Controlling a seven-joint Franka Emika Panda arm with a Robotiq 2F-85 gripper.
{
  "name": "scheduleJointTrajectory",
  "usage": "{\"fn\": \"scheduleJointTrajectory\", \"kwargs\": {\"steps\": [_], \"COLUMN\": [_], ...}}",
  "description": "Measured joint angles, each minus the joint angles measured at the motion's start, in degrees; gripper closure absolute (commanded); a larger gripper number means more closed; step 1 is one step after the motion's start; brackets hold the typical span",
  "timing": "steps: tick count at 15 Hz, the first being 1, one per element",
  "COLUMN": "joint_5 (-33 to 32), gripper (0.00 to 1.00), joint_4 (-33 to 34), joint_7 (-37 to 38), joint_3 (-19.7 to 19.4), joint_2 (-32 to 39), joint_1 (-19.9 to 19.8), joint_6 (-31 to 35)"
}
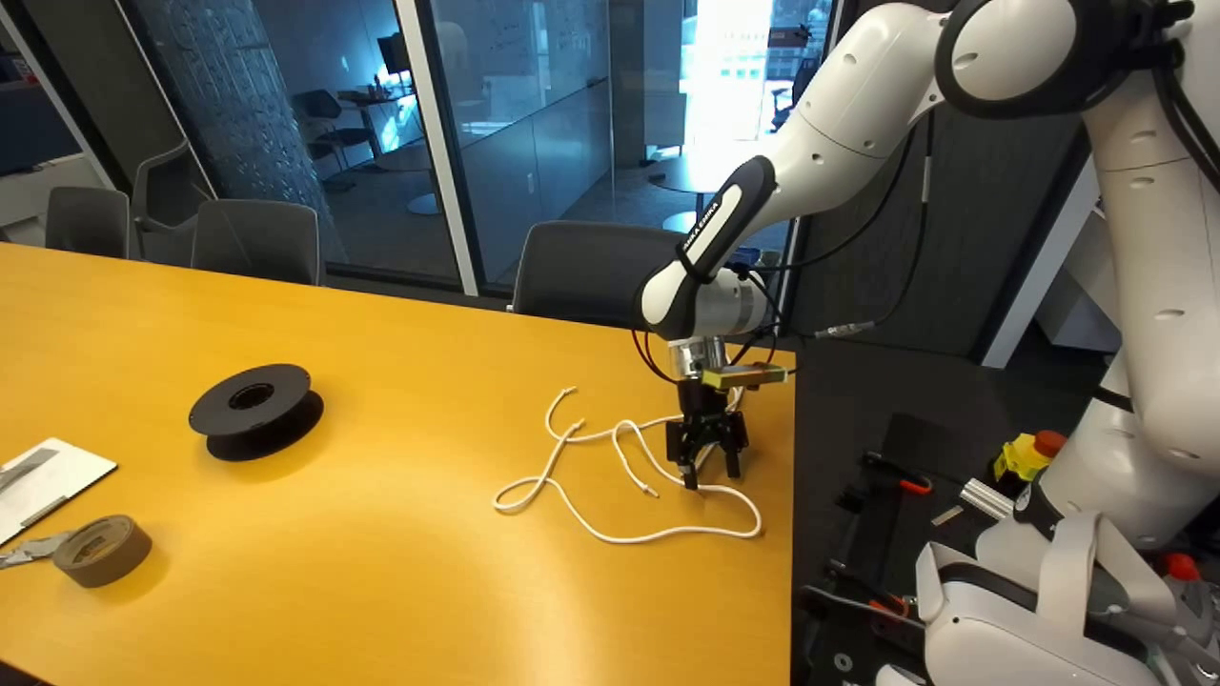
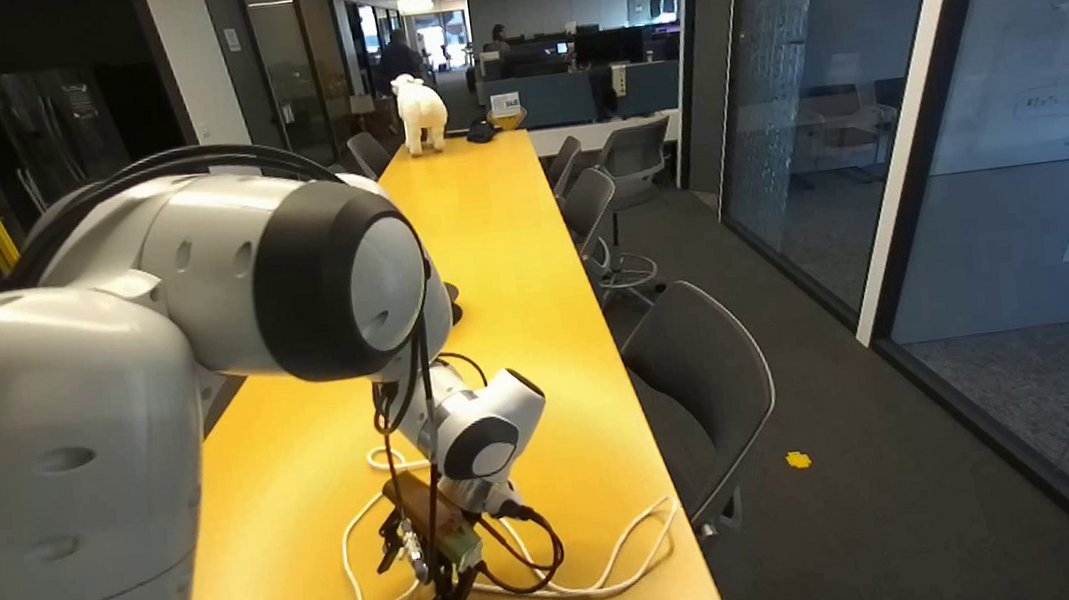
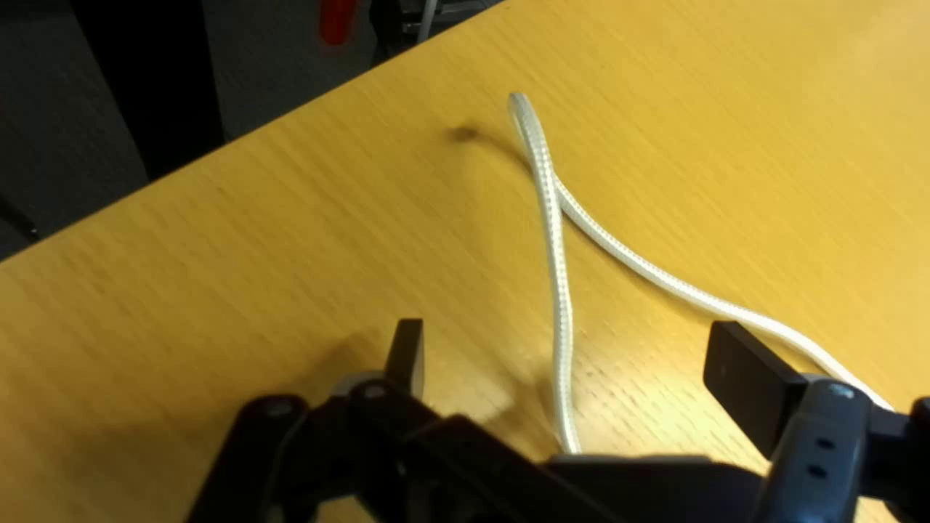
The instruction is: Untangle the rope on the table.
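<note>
The white rope (image 1: 624,541) lies in loose bends on the yellow-orange table (image 1: 400,572), with a small loop at its left and crossings beside my gripper (image 1: 712,473). Pointing down close over the table, the gripper (image 2: 410,586) hides part of the rope (image 2: 583,592) in both exterior views. In the wrist view the jaws of the gripper (image 3: 570,363) stand wide apart. One strand of rope (image 3: 558,261) runs between them, touching neither of the fingers (image 3: 755,385). Its bend rises off the tabletop, casting a shadow. Another strand passes behind the right finger.
A black round reel (image 1: 253,400), a brown tape roll (image 1: 103,551) and a white pad (image 1: 57,481) are farther along the table. Its near end edge (image 1: 793,572) is close to the gripper. Chairs (image 2: 704,371) line one side. A white toy animal (image 2: 422,116) stands at the far end.
</note>
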Motion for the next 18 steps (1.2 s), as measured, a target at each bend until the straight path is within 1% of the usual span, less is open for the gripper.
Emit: {"fn": "scheduleJointTrajectory", "kwargs": {"steps": [5,8,10,14,18], "joint_5": [-1.6,-4.9,-7.5,-12.8,-14.8], "gripper": [0.00,0.00,0.00,0.00,0.00], "joint_4": [3.4,5.8,7.9,12.5,18.7], "joint_7": [0.8,2.7,4.7,9.7,16.1], "joint_3": [-0.2,-0.3,-0.3,-0.3,-0.3], "joint_2": [0.0,-0.1,0.0,0.7,4.1], "joint_1": [0.1,1.4,2.8,6.7,10.2], "joint_6": [0.5,4.3,5.7,10.9,12.1]}}
